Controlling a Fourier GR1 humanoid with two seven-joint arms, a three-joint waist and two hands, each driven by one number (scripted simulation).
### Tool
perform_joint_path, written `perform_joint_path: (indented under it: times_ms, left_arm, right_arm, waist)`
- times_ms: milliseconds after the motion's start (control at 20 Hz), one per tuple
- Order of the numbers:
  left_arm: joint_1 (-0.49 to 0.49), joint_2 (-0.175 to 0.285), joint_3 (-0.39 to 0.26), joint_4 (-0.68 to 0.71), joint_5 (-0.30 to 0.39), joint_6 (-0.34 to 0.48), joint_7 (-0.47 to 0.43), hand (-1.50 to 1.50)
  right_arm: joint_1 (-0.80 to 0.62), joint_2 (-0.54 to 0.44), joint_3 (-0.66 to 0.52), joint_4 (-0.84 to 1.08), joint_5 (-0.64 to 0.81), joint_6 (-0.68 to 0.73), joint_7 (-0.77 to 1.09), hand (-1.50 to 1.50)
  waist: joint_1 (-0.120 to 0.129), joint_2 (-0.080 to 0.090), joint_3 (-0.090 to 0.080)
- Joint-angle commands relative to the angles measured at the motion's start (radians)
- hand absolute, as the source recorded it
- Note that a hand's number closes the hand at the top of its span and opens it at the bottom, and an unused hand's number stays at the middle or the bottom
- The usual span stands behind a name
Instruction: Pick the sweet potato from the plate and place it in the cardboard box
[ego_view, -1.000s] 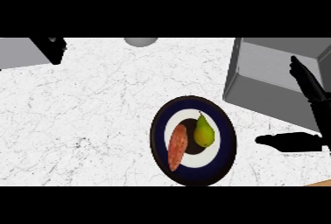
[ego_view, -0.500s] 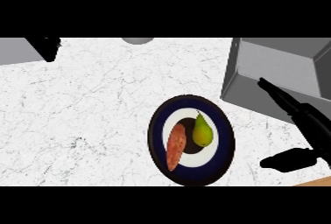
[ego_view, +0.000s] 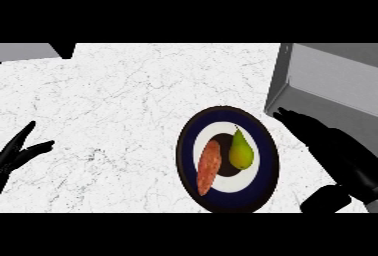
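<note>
The white marble table (ego_view: 133, 100) carries a grey cardboard box (ego_view: 332, 85) at the far right and a dark-rimmed plate (ego_view: 183, 155) near the middle. The right hand (ego_view: 332, 150) hovers just right of the plate, fingers straight, holding nothing. The left hand (ego_view: 18, 152) rests open at the left edge. The sweet potato (ego_view: 209, 166) lies on the plate, left of a pear (ego_view: 240, 150).

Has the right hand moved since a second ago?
Yes. The right hand has swung left, from over the cardboard box toward the plate; its fingertips now lie near the plate's upper right rim.
</note>
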Motion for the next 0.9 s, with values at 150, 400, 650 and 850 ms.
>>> perform_joint_path:
  times_ms: [150,400,650,850]
  left_arm:
    - [-0.242,-0.113,-0.101,0.013,-0.023,0.016,0.053,0.0]
    - [-0.357,-0.175,-0.137,0.101,-0.048,0.0,0.057,0.0]
    - [-0.417,-0.213,-0.144,0.136,-0.054,-0.016,0.086,0.0]
    - [-0.482,-0.245,-0.153,0.205,-0.093,-0.012,0.11,0.0]
  right_arm:
    - [-0.12,0.146,0.14,-0.146,0.032,0.105,0.516,-1.5]
    - [-0.222,0.375,0.262,-0.136,0.087,0.114,0.829,-1.5]
    - [-0.305,0.45,0.252,-0.013,0.136,0.147,0.889,-1.5]
    - [-0.292,0.527,0.3,0.013,0.207,0.132,0.91,-1.5]
  waist:
    - [0.068,0.019,0.011]
    - [0.109,0.018,0.014]
    - [0.123,0.016,0.018]
    - [0.116,0.016,0.019]
